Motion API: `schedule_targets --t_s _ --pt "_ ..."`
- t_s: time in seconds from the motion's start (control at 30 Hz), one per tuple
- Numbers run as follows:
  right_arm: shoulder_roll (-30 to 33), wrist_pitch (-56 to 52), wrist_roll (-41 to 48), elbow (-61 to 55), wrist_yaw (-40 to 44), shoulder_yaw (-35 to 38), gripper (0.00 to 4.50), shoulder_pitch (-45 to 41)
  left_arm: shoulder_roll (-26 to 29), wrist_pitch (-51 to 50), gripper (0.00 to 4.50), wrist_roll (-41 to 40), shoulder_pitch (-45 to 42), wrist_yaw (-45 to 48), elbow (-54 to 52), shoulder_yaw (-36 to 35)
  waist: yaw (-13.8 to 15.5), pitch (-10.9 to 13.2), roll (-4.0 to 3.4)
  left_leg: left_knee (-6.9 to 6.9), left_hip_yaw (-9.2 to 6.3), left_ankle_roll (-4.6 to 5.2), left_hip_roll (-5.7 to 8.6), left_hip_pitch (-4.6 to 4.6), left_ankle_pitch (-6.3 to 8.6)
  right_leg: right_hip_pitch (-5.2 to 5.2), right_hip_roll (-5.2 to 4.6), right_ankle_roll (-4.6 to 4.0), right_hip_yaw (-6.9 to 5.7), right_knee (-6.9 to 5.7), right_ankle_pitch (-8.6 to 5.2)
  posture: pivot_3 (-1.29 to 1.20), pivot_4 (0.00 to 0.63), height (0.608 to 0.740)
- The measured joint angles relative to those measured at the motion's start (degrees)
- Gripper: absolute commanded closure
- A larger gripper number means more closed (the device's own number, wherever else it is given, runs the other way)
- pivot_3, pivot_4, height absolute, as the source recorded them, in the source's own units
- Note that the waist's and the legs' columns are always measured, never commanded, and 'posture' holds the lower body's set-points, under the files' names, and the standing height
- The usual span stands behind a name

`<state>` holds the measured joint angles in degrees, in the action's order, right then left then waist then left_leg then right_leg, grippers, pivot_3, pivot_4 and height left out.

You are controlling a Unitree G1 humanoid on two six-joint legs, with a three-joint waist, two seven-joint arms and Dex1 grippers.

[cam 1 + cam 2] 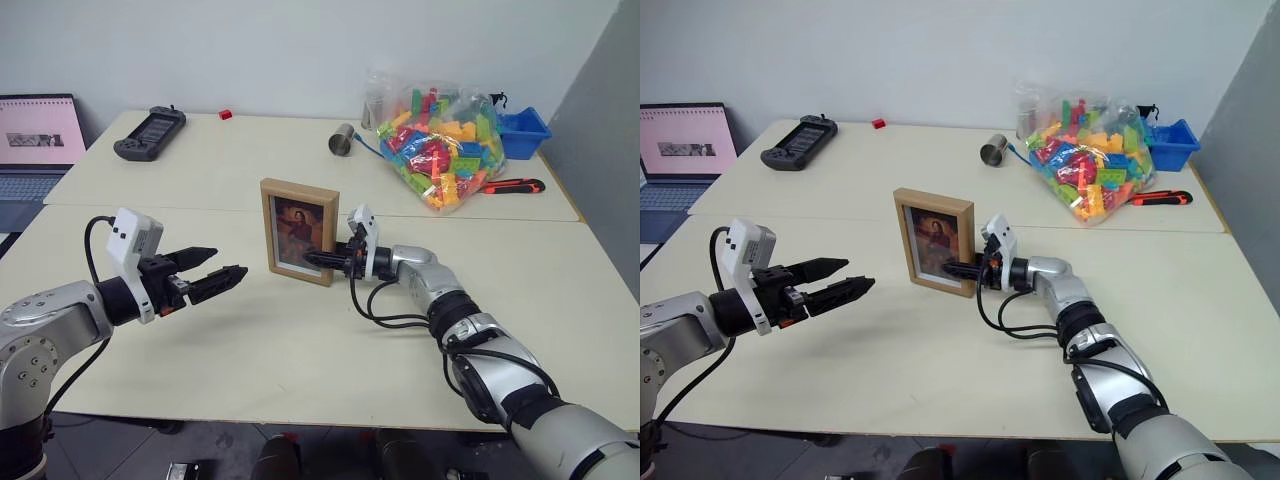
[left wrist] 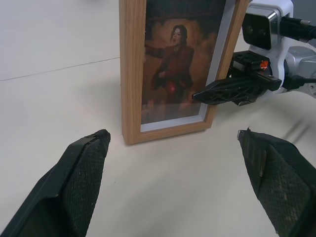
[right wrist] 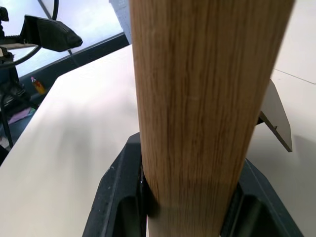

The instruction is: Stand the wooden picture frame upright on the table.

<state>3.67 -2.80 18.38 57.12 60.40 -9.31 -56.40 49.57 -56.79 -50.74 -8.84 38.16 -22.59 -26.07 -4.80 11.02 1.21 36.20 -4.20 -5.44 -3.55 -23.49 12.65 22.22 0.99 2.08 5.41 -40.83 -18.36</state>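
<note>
Right hand [image 1: 318, 260] pinching the right edge of the wooden picture frame [image 1: 299, 244], one finger on the front, one behind. Frame upright near the middle of the table [image 1: 300, 350], bottom edge down on the surface, portrait facing the robot, easel stand angled out at the back. Left hand [image 1: 222, 274] spread wide, hovering above the table left of the frame, apart from it, pointing toward it. Farther back: bag of coloured bricks [image 1: 446, 145], metal cup [image 1: 342, 139], game controller [image 1: 150, 133], laptop [image 1: 35, 150].
</note>
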Motion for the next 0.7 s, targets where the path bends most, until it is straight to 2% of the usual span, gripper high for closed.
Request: schedule_targets --t_s 0.03,0.07,0.4,0.43,0.6,0.7 --pt "-0.2 0.3 -0.4 0.2 0.1 0.4 3.21 0.0 0.0 0.0 0.05 0.0 0.2 0.0 -0.1 0.0 0.0 0.0 0.0 -0.01 0.0 0.0 0.0 0.02 0.0 0.0 0.0 0.0 0.0 0.0 0.0 0.0 0.15 0.74" --pt "-0.3 0.4 -0.9 0.3 0.2 0.8 2.5 0.0 0.0 0.1 0.0 0.1 0.4 0.0 -0.1 0.0 0.0 0.0 0.0 -0.03 0.0 0.0 0.0 0.02 0.0 0.0 0.0 0.0 0.0 0.0 0.0 0.0 0.15 0.74" --pt "-0.2 0.5 -3.8 -0.8 0.0 1.8 0.15 1.7 0.0 1.3 0.0 0.8 -0.6 0.3 0.3 1.4 0.0 0.0 0.01 -0.06 0.0 0.0 0.0 0.02 0.0 0.0 0.0 0.0 0.0 0.01 0.0 0.0 0.15 0.74" --pt "-0.1 0.3 -3.8 -1.2 0.0 1.8 0.03 1.9 0.0 1.4 0.0 1.0 -0.9 0.4 0.4 1.6 0.0 0.0 0.01 -0.07 0.0 0.0 0.0 0.02 0.0 0.0 0.0 0.0 0.0 0.01 0.0 0.0 0.15 0.74" --pt "2.9 -2.4 -3.9 -7.7 1.0 1.8 0.03 5.5 0.0 2.1 0.0 1.7 -2.1 1.4 1.6 3.3 0.1 0.0 0.01 -0.08 0.0 -0.01 0.02 0.01 0.0 -0.01 0.0 0.0 -0.01 0.02 0.0 0.0 0.15 0.74" --pt "8.0 -6.2 -4.3 -16.7 2.2 1.1 0.03 10.7 0.1 2.3 0.0 2.3 -3.1 2.0 2.8 4.4 0.6 0.0 0.02 -0.1 -0.04 -0.01 0.05 -0.02 0.0 -0.03 -0.02 0.01 -0.02 0.06 -0.01 0.0 0.15 0.74"
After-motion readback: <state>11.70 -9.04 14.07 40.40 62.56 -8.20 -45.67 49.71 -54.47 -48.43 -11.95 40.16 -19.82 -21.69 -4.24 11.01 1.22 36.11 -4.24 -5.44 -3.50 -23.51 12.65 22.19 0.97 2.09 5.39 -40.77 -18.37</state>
